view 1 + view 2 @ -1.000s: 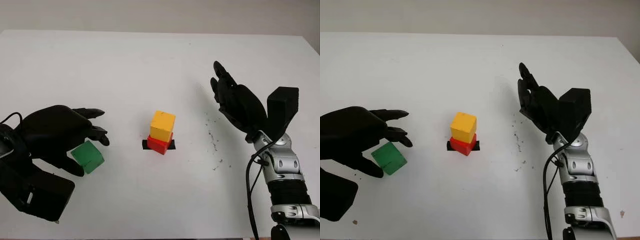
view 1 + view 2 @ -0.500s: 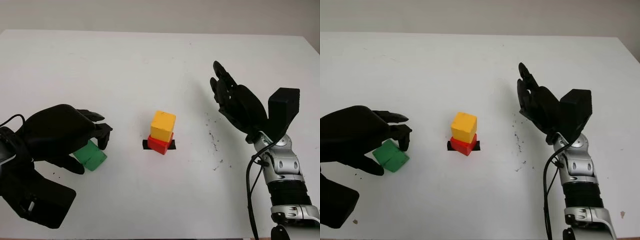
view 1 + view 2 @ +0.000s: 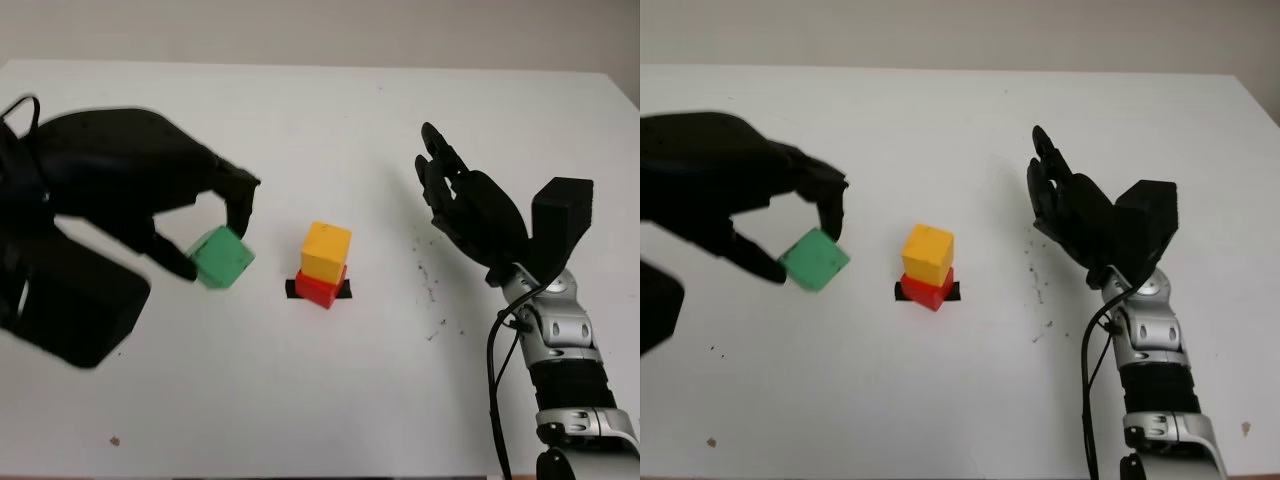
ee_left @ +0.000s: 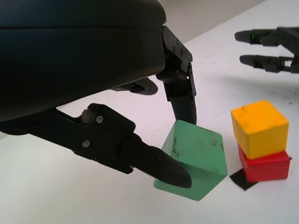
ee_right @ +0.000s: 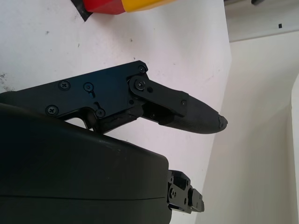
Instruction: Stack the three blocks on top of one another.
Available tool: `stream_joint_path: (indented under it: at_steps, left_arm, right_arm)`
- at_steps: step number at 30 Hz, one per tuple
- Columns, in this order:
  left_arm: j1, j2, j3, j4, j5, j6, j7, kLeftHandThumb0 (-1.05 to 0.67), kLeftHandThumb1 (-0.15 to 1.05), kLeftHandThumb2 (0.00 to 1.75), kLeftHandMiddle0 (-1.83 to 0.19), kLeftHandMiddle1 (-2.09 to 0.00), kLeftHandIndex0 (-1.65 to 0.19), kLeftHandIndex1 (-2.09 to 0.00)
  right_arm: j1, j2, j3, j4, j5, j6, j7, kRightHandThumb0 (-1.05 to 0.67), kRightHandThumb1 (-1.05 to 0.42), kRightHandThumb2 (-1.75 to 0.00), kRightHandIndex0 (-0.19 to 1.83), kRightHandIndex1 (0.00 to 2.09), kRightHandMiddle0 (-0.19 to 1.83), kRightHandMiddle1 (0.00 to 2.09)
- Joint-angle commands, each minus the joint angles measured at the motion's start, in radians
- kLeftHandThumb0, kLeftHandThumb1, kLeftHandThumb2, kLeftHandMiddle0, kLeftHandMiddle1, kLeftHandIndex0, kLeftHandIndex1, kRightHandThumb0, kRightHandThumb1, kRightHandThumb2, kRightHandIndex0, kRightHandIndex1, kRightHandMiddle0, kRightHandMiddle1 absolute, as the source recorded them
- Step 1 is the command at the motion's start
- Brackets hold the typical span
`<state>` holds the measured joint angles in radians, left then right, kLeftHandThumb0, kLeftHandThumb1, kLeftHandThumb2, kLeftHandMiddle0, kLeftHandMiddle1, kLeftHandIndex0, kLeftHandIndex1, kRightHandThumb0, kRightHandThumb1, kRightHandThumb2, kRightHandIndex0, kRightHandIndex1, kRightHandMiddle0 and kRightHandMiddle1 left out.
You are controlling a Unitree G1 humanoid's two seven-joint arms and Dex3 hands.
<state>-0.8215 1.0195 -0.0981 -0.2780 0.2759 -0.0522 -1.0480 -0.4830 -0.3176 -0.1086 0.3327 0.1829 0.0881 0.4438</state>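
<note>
You had the left hand [image 3: 150,200] pinching the green block [image 3: 222,257] left of centre, presumably to top the yellow block [image 3: 326,250] on the red block [image 3: 320,288]; the right hand [image 3: 470,210], open, waited at right.

no text, label, brand, number or sign can be read on anything here.

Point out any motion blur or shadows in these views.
Left eye view: the left hand holding the green block is smeared at its edges; the right hand is crisp. Left wrist view: a soft shadow sits under the yellow block on the red block.
</note>
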Motion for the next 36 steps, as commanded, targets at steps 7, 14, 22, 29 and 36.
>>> stream_joint_path:
  at_steps: [7,14,22,29,36]
  left_arm:
    - [-0.24,-0.097,-0.086,0.179,-0.008,0.009,-0.056,-0.41,1.0,0.05,-0.42,-0.06,-0.64,-0.78]
    - [-0.269,-0.201,-0.06,0.243,-0.025,0.036,0.054,-0.41,0.99,0.05,-0.36,-0.04,-0.54,-1.05]
    - [-0.148,-0.312,0.026,0.275,-0.139,0.199,0.211,-0.4,1.03,0.07,-0.21,-0.03,-0.35,-1.33]
    - [-0.057,-0.355,0.053,0.251,-0.197,0.26,0.288,-0.44,1.05,0.06,-0.16,-0.04,-0.31,-1.45]
    - [0.013,-0.382,0.057,0.181,-0.215,0.336,0.351,-0.45,1.05,0.07,-0.16,-0.04,-0.28,-1.49]
  right_arm:
    - [-0.001,0.009,0.024,-0.033,-0.015,0.018,-0.015,-0.63,-1.05,-0.78,-0.19,0.0,-0.19,0.0]
    - [0.008,0.027,0.032,-0.039,-0.021,0.007,-0.031,-0.64,-1.05,-0.8,-0.19,0.0,-0.19,0.0]
    - [0.034,0.035,0.027,-0.055,-0.026,-0.004,-0.043,-0.63,-1.05,-0.78,-0.19,0.0,-0.19,0.0]
    - [0.041,0.037,0.026,-0.049,-0.024,-0.018,-0.041,-0.62,-1.05,-0.77,-0.19,0.0,-0.19,0.0]
    - [0.047,0.043,0.029,-0.064,-0.026,0.009,-0.062,-0.61,-1.05,-0.75,-0.19,0.0,-0.19,0.01]
